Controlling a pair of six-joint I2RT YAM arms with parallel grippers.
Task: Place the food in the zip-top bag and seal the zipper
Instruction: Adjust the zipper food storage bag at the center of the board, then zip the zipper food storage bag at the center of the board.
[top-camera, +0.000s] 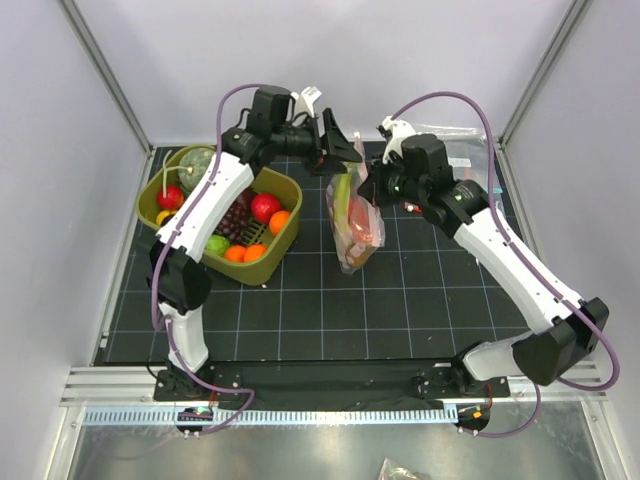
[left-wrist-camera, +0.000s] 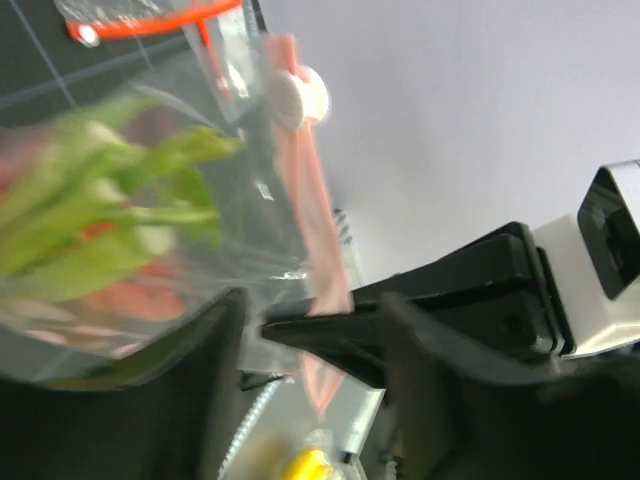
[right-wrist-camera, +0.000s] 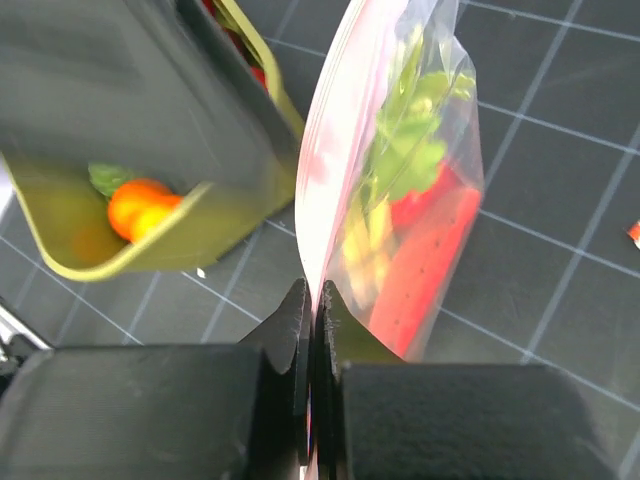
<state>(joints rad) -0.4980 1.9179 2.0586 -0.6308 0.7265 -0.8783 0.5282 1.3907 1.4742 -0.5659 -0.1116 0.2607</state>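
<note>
Bag (top-camera: 354, 222) of food hangs from right gripper (right-wrist-camera: 312, 300), clamped on zipper (right-wrist-camera: 318, 190)
Left gripper (top-camera: 345, 150) apart; bag could slip and spill

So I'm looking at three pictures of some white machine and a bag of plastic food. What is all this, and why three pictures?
These are two robot arms bolted to the near edge of a table. One picture looks down from above; the other two come from small cameras on each arm's wrist, so you see that arm's own fingers up close.

On the dark gridded table sits an olive-green bin of toy fruit. Between the arms hangs a clear zip-top bag that already holds a green leafy vegetable and a long red vegetable.

The right gripper is pinched shut on the bag's pinkish zipper strip. The left gripper stands open around that strip near its white slider, not clamping it.
</note>
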